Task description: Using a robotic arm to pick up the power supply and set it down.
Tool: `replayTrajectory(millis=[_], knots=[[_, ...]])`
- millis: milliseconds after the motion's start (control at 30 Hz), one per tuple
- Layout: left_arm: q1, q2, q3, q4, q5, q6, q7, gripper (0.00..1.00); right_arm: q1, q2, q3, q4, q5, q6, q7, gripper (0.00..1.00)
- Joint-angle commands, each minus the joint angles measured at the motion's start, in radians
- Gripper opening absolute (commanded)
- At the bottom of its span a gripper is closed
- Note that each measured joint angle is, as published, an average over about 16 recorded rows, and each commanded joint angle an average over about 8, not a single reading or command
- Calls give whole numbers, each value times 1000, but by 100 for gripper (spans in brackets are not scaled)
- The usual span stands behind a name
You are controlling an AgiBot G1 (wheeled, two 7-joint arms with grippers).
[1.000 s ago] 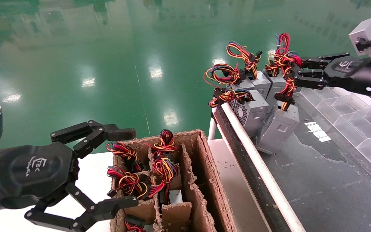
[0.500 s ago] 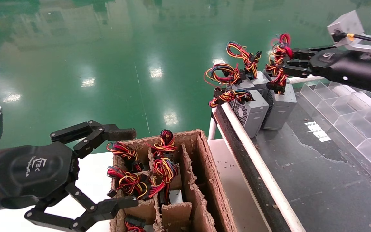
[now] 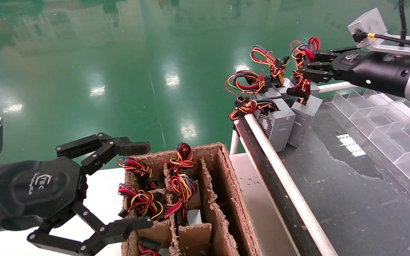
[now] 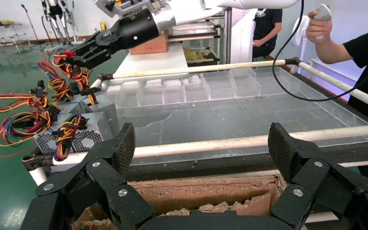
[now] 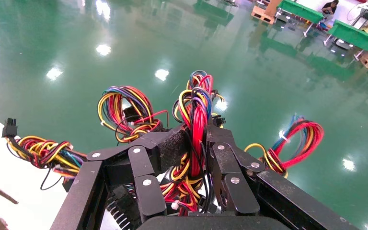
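My right gripper is shut on the red, yellow and black wire loop of a grey power supply. The box hangs tilted below the wires, against the other units at the far end of the dark table. In the right wrist view, the fingers clamp the red wire bundle. The left wrist view shows the right arm's claw over the same unit. My left gripper stands open beside the cardboard box, holding nothing; its own view shows the wide gap.
Other grey power supplies with wire loops stand at the table's far corner. A white rail edges the dark table. Clear plastic compartments line its right side. The cardboard box holds several wire bundles. A person stands beyond the table.
The right gripper has moved left and farther away, carrying the power supply by its wires. The box is still beside the other units. The left arm has not moved.
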Motion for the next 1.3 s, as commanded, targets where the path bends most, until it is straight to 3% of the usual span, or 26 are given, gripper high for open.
replayTrajectory(millis=[33, 600, 633, 867, 900, 1300], knots=[[0, 0, 0, 0, 0, 0, 0, 100, 0, -9, 0, -1, 0, 9, 2, 0], [0, 0, 0, 0, 0, 0, 0, 100, -34, -44, 8, -11, 12, 80, 11, 1], [0, 0, 0, 0, 0, 0, 0, 100, -34, -44, 9, -10, 13, 82, 11, 8], [0, 0, 0, 0, 0, 0, 0, 100, -37, -43, 11, -6, 17, 79, 16, 94], [0, 0, 0, 0, 0, 0, 0, 100, -37, -42, 12, -5, 17, 77, 16, 100], [0, 0, 0, 0, 0, 0, 0, 100, -37, -26, 0, -2, 0, 45, 21, 100]])
